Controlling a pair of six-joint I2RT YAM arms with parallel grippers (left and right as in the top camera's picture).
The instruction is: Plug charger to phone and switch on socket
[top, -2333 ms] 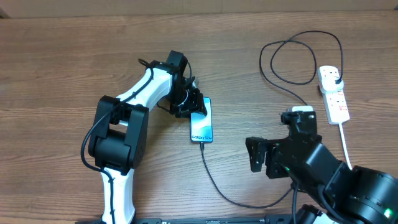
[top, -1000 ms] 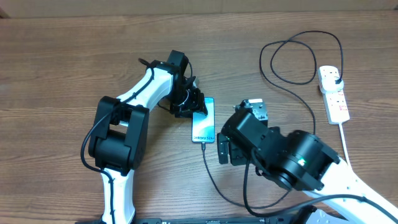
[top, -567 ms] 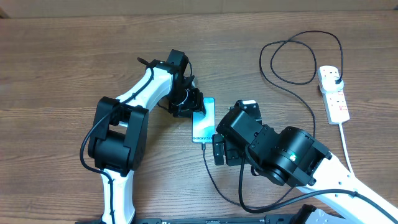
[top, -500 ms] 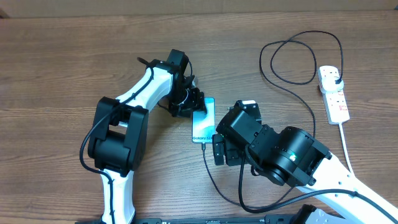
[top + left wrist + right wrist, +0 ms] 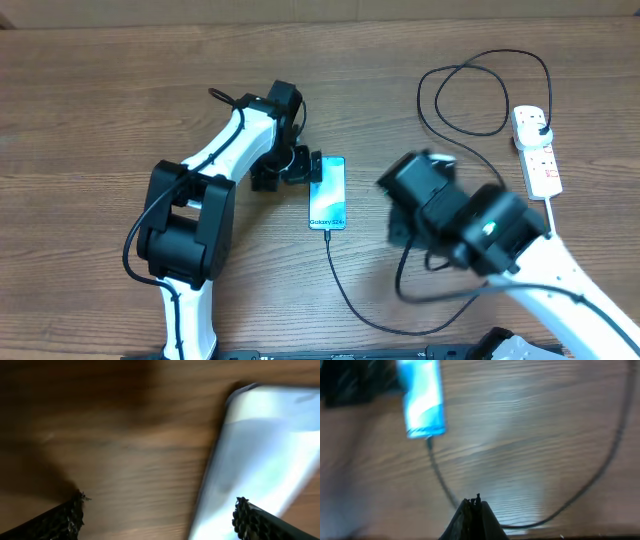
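1. The phone [image 5: 328, 193] lies flat and screen up near the middle of the bench [image 5: 100, 100], long axis running from far edge to near edge.
2. The charger [image 5: 345, 295] has its small connector at the phone's near short edge, touching it. I can't tell whether it is fully seated.
3. From there the cable runs toward the near edge, curves right, passes under my right arm [image 5: 470, 225], then loops on the far right part of the bench.
4. Its white plug sits in the far-end outlet of the socket [image 5: 540, 165].
5. The socket lies flat close to the right edge, in the far half. The switches are too small to read.
6. A white cord [image 5: 556, 235] leaves the socket's near end and runs toward the near edge.
7. My left fingers [image 5: 60, 520] are spread wide with nothing gripped, just beside the phone's left long edge. One tip overlaps that edge in the wrist view, and I can't tell if it makes contact.
8. My right fingers [image 5: 476, 515] are pressed together and empty, above bare bench right of the phone. That view is blurred, with the phone and cable ahead of the tips.
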